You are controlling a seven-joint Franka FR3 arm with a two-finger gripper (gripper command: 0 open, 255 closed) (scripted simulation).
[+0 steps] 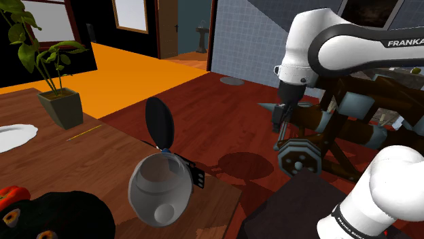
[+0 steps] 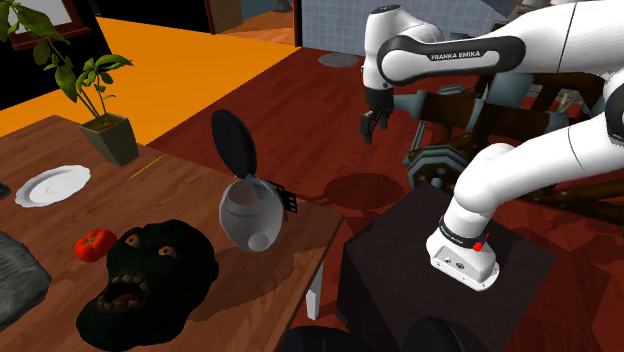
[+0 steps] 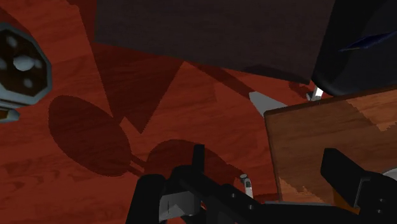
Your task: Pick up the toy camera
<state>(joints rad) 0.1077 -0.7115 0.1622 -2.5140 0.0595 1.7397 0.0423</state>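
The gripper [image 2: 374, 132] hangs open and empty over the floor [image 2: 300, 110]. The grey toy camera [image 1: 160, 190] sits near the table [image 1: 102, 156] edge, at the gripper's eight o'clock in the shoulder view. The arm [image 2: 460, 55] reads FRANKA EMIKA.

Wood-grain table [image 1: 102, 153], reddish wooden plank floor [image 1: 227, 119], smooth white arm [image 1: 353, 51]

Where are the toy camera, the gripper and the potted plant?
toy camera [image 1: 160, 193]: shoulder view, grey round body.
gripper [image 2: 372, 132]: second exterior view, between its fingertips.
potted plant [image 1: 61, 108]: shoulder view, on its pot.
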